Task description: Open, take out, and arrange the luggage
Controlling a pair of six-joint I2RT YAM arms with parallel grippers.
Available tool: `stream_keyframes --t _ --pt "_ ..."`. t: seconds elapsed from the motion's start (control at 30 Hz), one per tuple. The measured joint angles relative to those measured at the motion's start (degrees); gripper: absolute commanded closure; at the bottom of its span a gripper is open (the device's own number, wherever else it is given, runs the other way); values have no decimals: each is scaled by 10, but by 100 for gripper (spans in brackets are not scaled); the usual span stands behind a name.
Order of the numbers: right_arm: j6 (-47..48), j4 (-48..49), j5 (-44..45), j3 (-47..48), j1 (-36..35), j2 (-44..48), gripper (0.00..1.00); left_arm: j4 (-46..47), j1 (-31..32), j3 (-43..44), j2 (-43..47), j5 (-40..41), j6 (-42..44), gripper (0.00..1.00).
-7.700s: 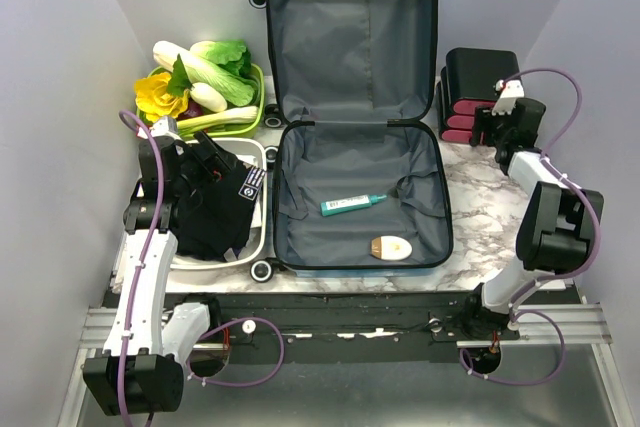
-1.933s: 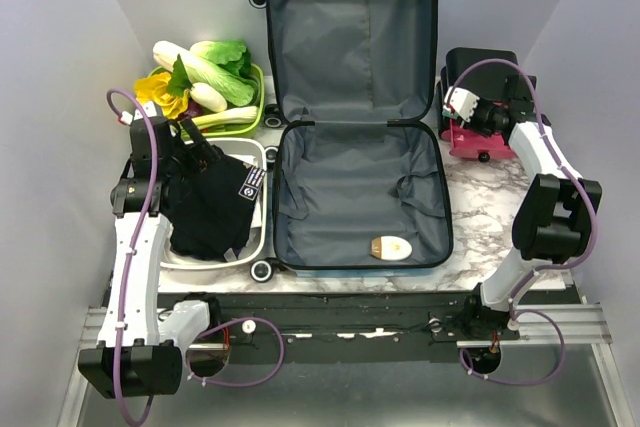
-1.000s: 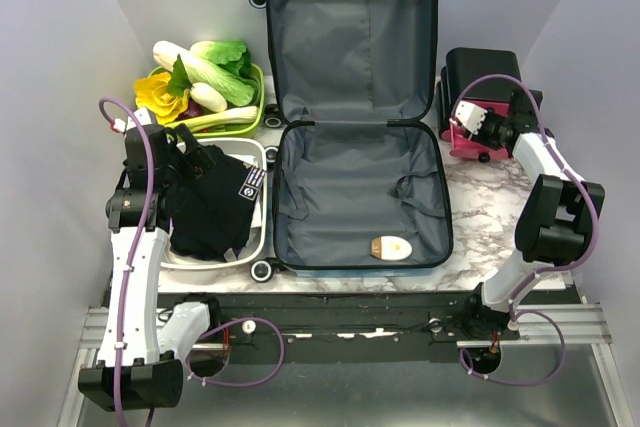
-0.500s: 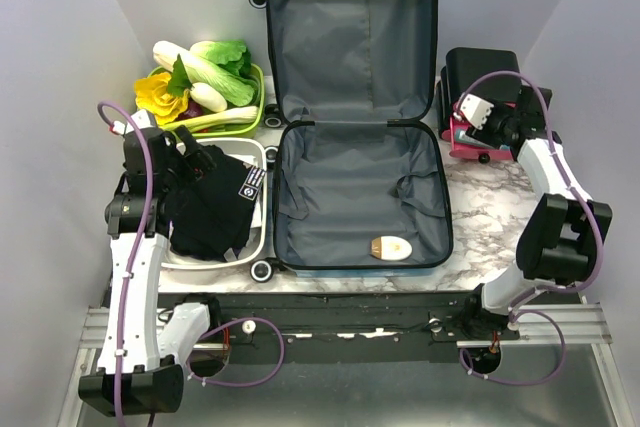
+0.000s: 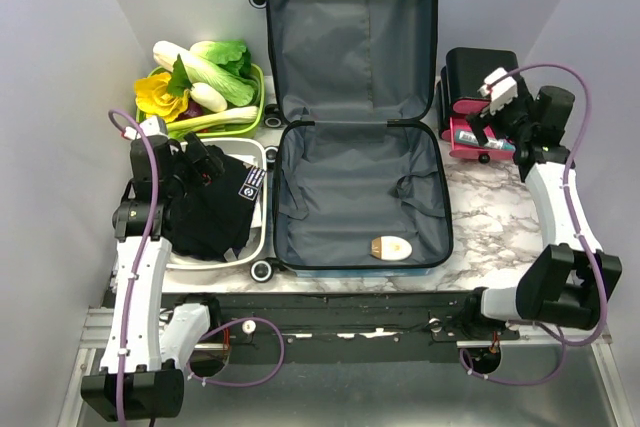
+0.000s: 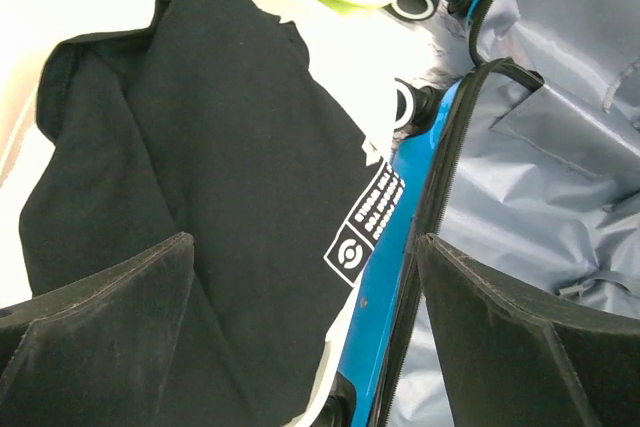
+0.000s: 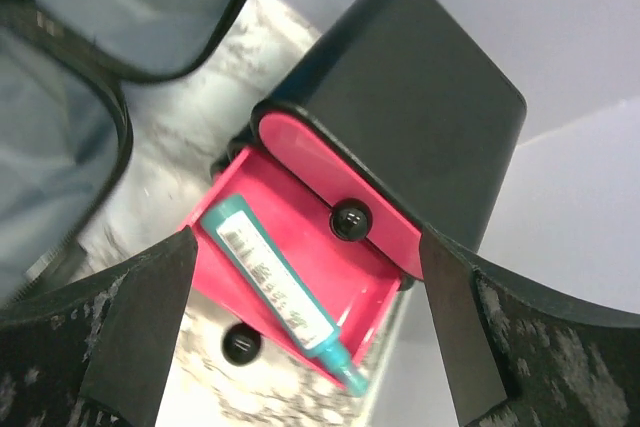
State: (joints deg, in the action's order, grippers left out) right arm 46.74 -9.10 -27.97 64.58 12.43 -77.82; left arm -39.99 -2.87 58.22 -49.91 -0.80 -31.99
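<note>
The luggage (image 5: 355, 162) lies open mid-table, its lid up against the back wall and the grey lining showing. A small brown-and-white item (image 5: 390, 247) rests in its near half. My left gripper (image 5: 200, 160) (image 6: 303, 239) hangs open over a black garment (image 6: 200, 177) in the white tray (image 5: 262, 162), beside the luggage's blue edge (image 6: 405, 237). My right gripper (image 5: 480, 125) (image 7: 307, 237) stands open above the pulled-out pink drawer (image 7: 300, 227). A teal tube (image 7: 280, 292) lies loose in that drawer, touched by neither finger.
A black box (image 5: 480, 72) with pink drawers stands at the back right on the marble table (image 5: 490, 217). A green basket (image 5: 257, 97) of toy vegetables sits back left, behind the white tray. White walls close in on both sides.
My right gripper has opened fully and risen, leaving the teal tube in the pink drawer. The left arm has shifted only slightly.
</note>
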Motion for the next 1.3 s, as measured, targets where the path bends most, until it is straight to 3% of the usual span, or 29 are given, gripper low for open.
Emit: stream_keyframes --t 0.1,0.27,0.43,0.6,0.9,1.3 --pt "-125 46 26 -14 0 24 0 15 0 -11 6 -12 -5 1" --pt "-323 78 149 -72 0 75 3 39 0 -40 25 -18 -10 1" --pt "-431 36 237 -123 0 83 10 54 0 -50 27 -26 -10 1" --pt "-446 -14 261 -123 5 31 22 69 0 -63 27 -29 -10 1" --pt "-421 -56 233 -103 20 -83 23 79 0 -74 27 -29 -15 1" --pt "-398 -34 274 -53 26 -69 23 86 0 -84 25 -29 -22 1"
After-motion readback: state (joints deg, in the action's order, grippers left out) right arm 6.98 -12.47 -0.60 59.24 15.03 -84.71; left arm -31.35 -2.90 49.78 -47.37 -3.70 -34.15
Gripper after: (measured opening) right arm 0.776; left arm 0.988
